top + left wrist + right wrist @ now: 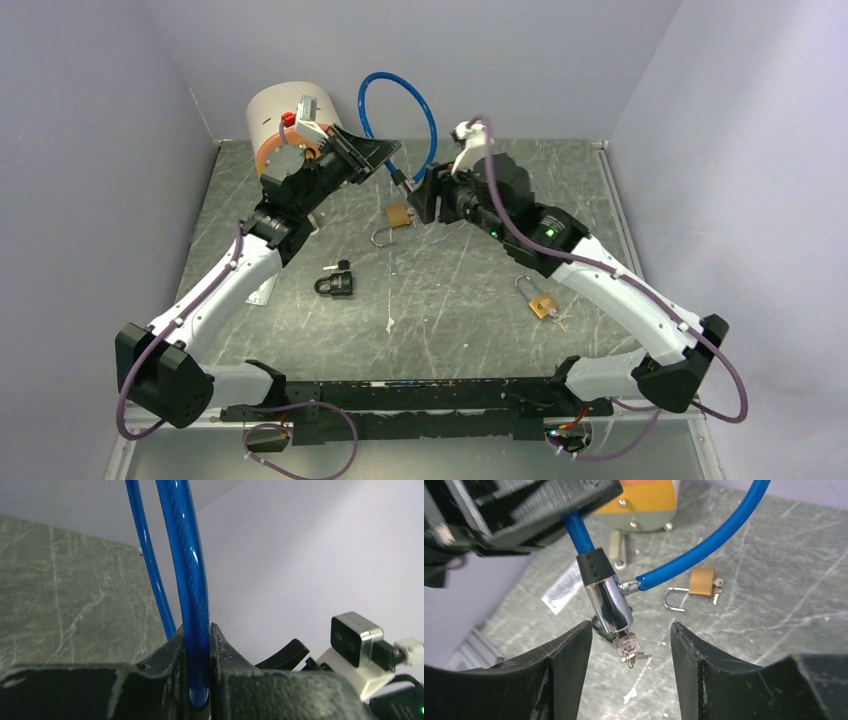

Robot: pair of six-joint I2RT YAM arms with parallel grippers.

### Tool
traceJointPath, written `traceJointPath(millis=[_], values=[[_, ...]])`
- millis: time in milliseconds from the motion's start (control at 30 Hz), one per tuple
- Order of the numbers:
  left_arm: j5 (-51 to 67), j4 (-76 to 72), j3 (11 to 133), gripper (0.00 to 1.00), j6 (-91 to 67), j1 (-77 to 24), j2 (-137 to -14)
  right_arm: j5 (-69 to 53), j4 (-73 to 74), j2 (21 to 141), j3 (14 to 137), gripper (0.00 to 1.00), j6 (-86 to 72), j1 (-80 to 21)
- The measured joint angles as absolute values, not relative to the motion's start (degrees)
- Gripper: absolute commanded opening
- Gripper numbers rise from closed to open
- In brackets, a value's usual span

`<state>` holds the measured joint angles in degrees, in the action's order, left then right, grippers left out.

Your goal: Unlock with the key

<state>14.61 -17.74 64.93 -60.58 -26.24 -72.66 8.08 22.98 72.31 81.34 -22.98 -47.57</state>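
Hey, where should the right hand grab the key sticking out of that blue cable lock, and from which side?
Pinch the flat head of the key, which sticks out below the chrome barrel. Come from the side, across the barrel's axis, where the open right hand sits, one finger per narrow edge. The left hand holds the blue cable.

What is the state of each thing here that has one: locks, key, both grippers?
Blue cable lock: loop closed, key inserted.
Left gripper: jaws shut on the lock's cable.
Right gripper: jaws open, either side of the key.
Middle brass padlock: shackle open.
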Motion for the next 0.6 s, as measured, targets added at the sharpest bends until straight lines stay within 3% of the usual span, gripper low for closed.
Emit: traceJointPath(millis=[233, 433, 600], values=[[12.9, -10.8, 66.9, 0.02, -60.6, -26.2, -71.5, 12.9, 28.4, 76.6, 83.8, 0.56, -15.9, -52.1], [12.3, -8.7, 66.9, 0.03, -60.7, -26.2, -70.8, 14.0, 30.2, 77.7, 85.3, 0.29, -13.6, -53.0], [11.9, -8.3, 66.9, 0.03, -60.7, -26.2, -70.8, 14.3, 30.7, 79.3, 86.2, 0.19, -12.8, -53.3]])
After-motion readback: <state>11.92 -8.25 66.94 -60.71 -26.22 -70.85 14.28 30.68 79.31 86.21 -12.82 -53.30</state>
